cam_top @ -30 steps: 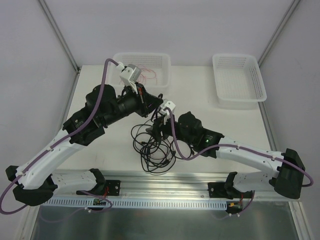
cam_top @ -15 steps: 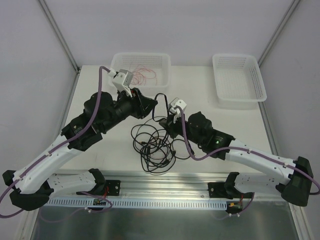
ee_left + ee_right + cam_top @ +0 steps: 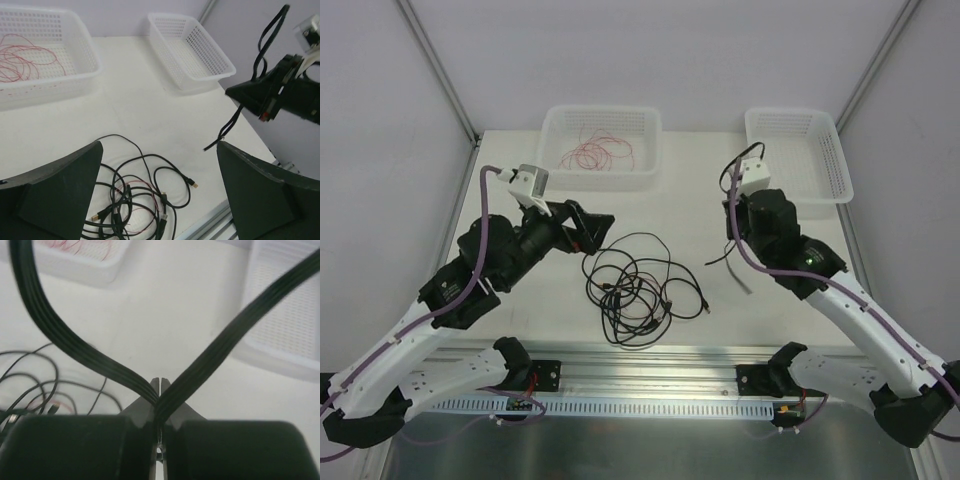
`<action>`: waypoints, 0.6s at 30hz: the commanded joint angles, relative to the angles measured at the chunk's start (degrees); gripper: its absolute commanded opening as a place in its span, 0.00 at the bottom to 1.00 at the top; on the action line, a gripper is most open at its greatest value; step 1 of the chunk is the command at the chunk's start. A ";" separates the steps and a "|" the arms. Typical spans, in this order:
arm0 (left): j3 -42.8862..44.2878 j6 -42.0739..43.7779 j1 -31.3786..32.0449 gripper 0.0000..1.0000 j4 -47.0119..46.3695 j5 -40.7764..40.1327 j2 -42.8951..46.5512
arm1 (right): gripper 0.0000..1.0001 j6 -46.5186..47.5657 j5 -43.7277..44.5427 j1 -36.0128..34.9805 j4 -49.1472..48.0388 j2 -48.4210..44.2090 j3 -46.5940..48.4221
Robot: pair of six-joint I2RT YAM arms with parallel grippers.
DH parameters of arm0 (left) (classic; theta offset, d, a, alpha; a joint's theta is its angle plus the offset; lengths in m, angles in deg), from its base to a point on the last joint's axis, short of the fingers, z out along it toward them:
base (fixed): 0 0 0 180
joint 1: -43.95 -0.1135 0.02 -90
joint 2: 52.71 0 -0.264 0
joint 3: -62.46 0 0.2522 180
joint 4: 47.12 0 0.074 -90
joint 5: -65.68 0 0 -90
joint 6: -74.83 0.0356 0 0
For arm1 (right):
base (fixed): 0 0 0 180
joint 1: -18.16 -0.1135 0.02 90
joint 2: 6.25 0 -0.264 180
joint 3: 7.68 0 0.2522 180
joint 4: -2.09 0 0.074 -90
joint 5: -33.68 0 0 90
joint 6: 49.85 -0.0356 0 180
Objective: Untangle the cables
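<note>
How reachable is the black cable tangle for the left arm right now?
Probably yes: the open left gripper is held high above the table, with only open air between it and the tangle.

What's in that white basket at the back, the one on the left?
A loose coil of thin red wire lies on the floor of the left basket. From above nothing else shows in it, and nothing covers its floor.

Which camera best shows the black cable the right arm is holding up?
The left wrist view: the cable shows nearly whole, looping above the right gripper and dangling below. The right wrist view shows the pinch point and two long stretches rising from it; the top view only short bits.
</note>
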 commanded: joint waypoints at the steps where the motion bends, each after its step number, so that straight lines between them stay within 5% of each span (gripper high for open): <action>1: -4.01 4.02 -0.54 0.99 -0.63 -2.55 2.97 | 0.01 1.52 4.12 6.12 5.06 1.42 8.11; 11: -19.30 6.75 -2.47 0.99 2.80 -6.50 3.42 | 0.01 6.62 3.78 28.09 -4.05 15.48 25.96; 18: -19.41 5.96 -2.82 0.99 4.03 -4.22 -1.59 | 0.01 7.67 0.53 37.42 -12.07 32.35 36.86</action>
